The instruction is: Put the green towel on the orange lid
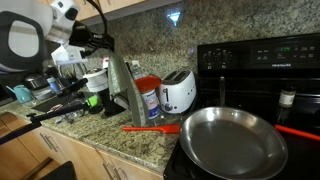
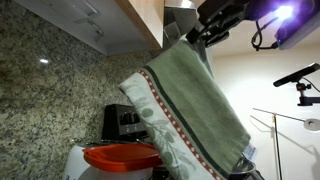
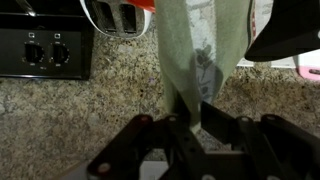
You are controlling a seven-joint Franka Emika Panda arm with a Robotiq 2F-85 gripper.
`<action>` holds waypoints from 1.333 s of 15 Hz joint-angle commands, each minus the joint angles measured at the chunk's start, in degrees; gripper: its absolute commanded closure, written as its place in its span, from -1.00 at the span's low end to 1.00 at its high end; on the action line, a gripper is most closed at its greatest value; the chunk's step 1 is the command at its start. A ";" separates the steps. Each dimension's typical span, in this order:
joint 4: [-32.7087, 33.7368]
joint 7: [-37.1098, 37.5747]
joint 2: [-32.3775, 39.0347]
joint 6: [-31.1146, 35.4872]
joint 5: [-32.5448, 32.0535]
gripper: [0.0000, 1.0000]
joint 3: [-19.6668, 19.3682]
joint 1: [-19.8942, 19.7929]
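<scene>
Where its fingers meet, the pincer (image 3: 190,122) is clamped tight on one end of the green towel (image 3: 198,50), the jaws pressed together with only fabric between them. From that grip the cloth hangs limp and long above the speckled worktop (image 3: 80,110). Below the pincer, just beside the towel's lower part, sits the orange lid (image 2: 120,156), flat atop a white canister (image 1: 148,102) with a blue label. In an exterior view the cloth overlaps the lid's edge, but whether they touch cannot be told. Beyond the lid stands a toaster (image 1: 178,92). Farther from the pincer, a thin red utensil (image 1: 150,128) lies on the worktop beside a steel pan (image 1: 232,142) on a black stove (image 1: 262,58).
</scene>
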 commanded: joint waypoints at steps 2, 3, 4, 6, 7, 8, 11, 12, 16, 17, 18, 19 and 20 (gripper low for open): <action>-0.10 0.00 -0.35 -0.12 0.00 0.77 -0.02 0.29; -0.14 0.00 -0.20 -0.12 0.00 0.77 -0.02 0.24; -0.14 0.00 0.08 -0.12 0.00 0.77 -0.04 0.21; -0.14 0.00 0.28 -0.12 0.00 0.94 -0.05 0.19; -0.14 0.09 0.64 -0.89 -0.53 0.94 -0.75 1.05; -0.15 0.44 1.08 -1.75 -1.17 0.94 -1.80 2.55; -0.22 -1.27 2.86 0.45 1.07 0.94 3.22 -2.64; -0.22 -2.26 3.65 2.59 2.33 0.94 6.14 -5.98; 0.92 -5.74 -1.09 -0.26 8.51 0.94 19.07 -19.18; 0.89 -6.20 -2.26 -0.26 10.23 0.94 23.11 -23.16; 0.86 -6.01 -3.15 -0.26 11.50 0.94 26.61 -26.41; 0.86 -5.78 -4.50 -0.26 13.01 0.94 30.38 -29.88; 0.67 -5.34 -5.76 -0.26 14.26 0.94 34.22 -33.35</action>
